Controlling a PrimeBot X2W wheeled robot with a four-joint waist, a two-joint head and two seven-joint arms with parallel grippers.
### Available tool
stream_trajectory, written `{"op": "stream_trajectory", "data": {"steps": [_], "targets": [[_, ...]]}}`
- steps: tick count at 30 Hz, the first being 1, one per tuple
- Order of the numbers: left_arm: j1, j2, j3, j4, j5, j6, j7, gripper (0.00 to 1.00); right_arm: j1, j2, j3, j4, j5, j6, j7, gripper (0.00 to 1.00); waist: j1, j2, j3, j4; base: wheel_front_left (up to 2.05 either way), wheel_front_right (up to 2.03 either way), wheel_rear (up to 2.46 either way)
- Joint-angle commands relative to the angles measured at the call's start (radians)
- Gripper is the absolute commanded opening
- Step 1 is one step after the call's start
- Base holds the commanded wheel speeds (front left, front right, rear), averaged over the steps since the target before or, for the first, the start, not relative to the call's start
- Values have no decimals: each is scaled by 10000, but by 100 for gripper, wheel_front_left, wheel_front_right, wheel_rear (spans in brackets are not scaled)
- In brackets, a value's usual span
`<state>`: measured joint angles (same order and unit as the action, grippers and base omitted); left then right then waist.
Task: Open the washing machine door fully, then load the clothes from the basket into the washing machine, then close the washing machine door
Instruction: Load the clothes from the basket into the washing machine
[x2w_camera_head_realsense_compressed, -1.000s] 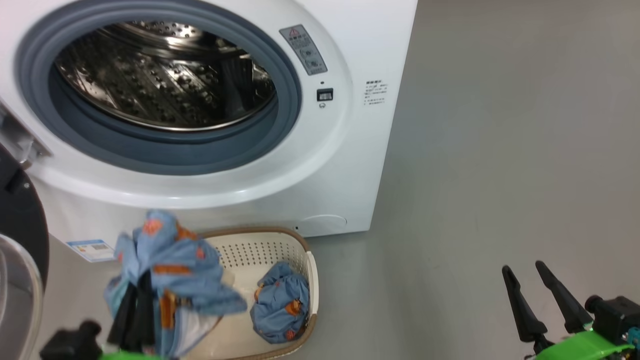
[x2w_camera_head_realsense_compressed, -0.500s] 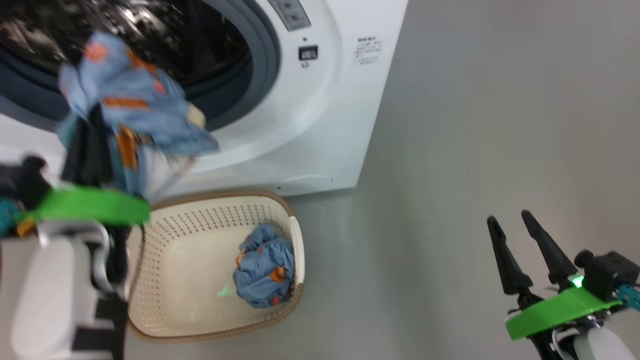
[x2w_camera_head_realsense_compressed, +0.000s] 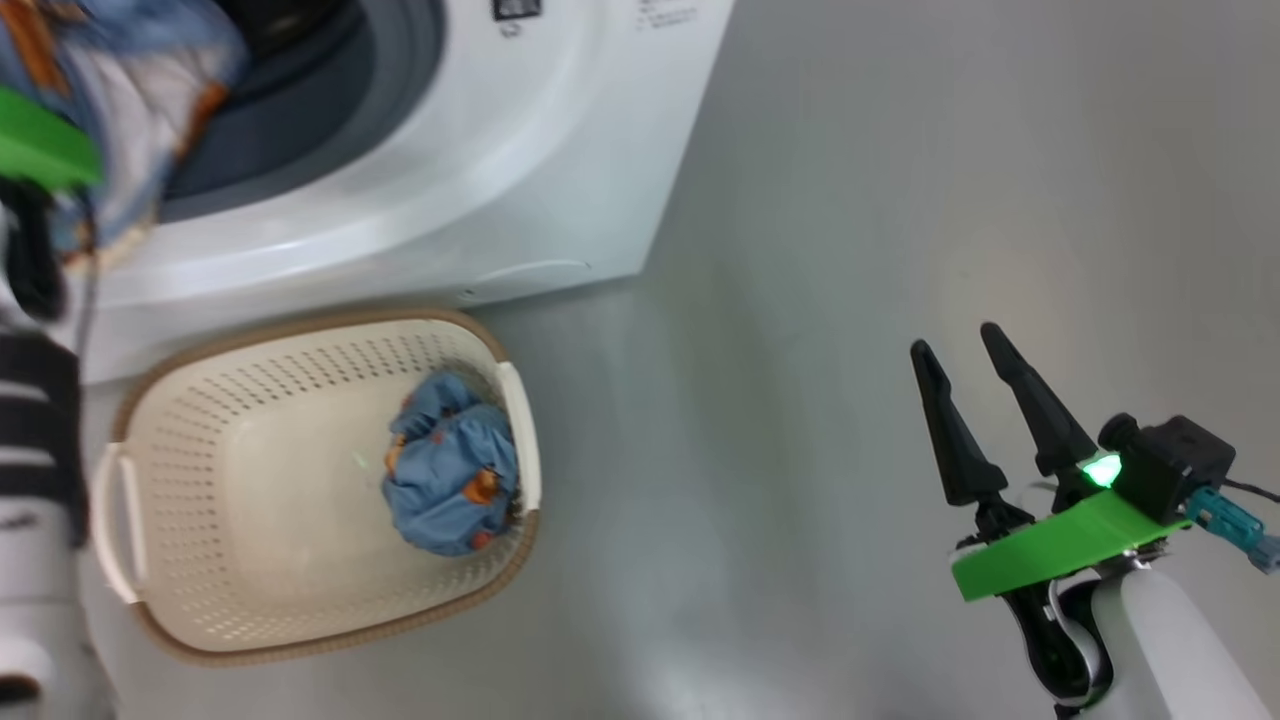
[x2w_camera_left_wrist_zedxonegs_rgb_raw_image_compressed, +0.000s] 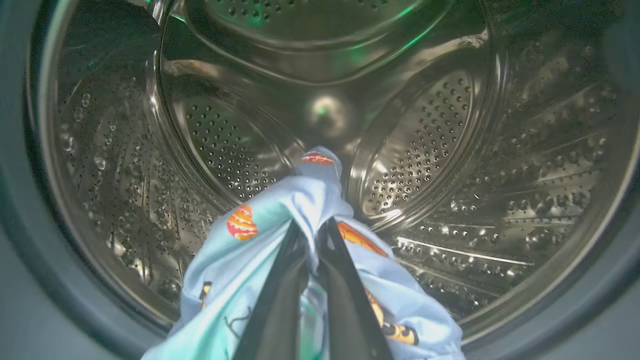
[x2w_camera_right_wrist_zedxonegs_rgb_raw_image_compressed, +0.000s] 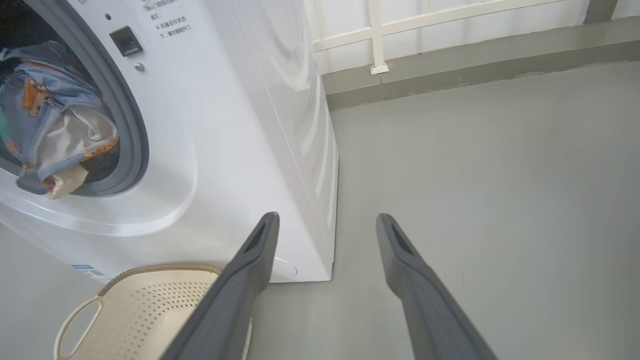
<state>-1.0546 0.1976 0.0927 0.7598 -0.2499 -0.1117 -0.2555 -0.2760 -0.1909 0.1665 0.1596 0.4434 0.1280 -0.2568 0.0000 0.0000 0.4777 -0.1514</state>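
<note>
Two garments: the held garment (x2w_camera_left_wrist_zedxonegs_rgb_raw_image_compressed: 275, 200) is pinched between the pressed-together fingers of the left gripper (x2w_camera_left_wrist_zedxonegs_rgb_raw_image_compressed: 312, 226) at the mouth of the washing machine (x2w_camera_head_realsense_compressed: 480, 150) — the second garment (x2w_camera_head_realsense_compressed: 450, 480) lies bundled in the one basket (x2w_camera_head_realsense_compressed: 300, 325) just before it. The right gripper (x2w_camera_head_realsense_compressed: 954, 337) hangs well apart, two fingers spread, empty.

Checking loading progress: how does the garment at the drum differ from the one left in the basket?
The held garment hangs stretched, pinched by the shut left end effector at the mouth of the washing machine. The basket garment lies bunched, untouched, at one end of the basket. Both are light blue with orange prints.
</note>
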Motion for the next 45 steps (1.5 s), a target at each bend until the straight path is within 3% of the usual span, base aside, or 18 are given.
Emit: {"op": "stream_trajectory", "data": {"steps": [1, 9, 10, 11, 28, 45], "targets": [[-426, 575, 239, -154, 163, 40, -63, 0, -92, -16, 255, -245, 73, 27, -49, 100, 0, 0, 658, -592, 0, 0, 0], [-1354, 766, 785, -896, 621, 31, -63, 1, -456, 131, 338, -280, 72, 27, -49, 100, 0, 0, 1213, -888, 0, 0, 0], [-1328, 755, 801, -847, 682, 15, -63, 59, -460, 138, 332, -273, 73, 27, -49, 100, 0, 0, 1229, -891, 0, 0, 0], [-1309, 750, 814, -840, 752, 0, -63, 100, -461, 147, 326, -263, 75, 27, -49, 100, 0, 0, 1236, -889, 0, 0, 0], [-42, 124, 1235, -547, 1162, -135, -63, 100, -464, 11, 353, -150, 50, 27, -49, 100, 0, 0, 754, -442, 0, 0, 0], [3153, -1093, 1261, -1735, 1107, -186, -63, 100, -34, -568, 265, 120, 68, 27, -49, 100, 0, 0, -633, 411, 0, 0, 0]]}}
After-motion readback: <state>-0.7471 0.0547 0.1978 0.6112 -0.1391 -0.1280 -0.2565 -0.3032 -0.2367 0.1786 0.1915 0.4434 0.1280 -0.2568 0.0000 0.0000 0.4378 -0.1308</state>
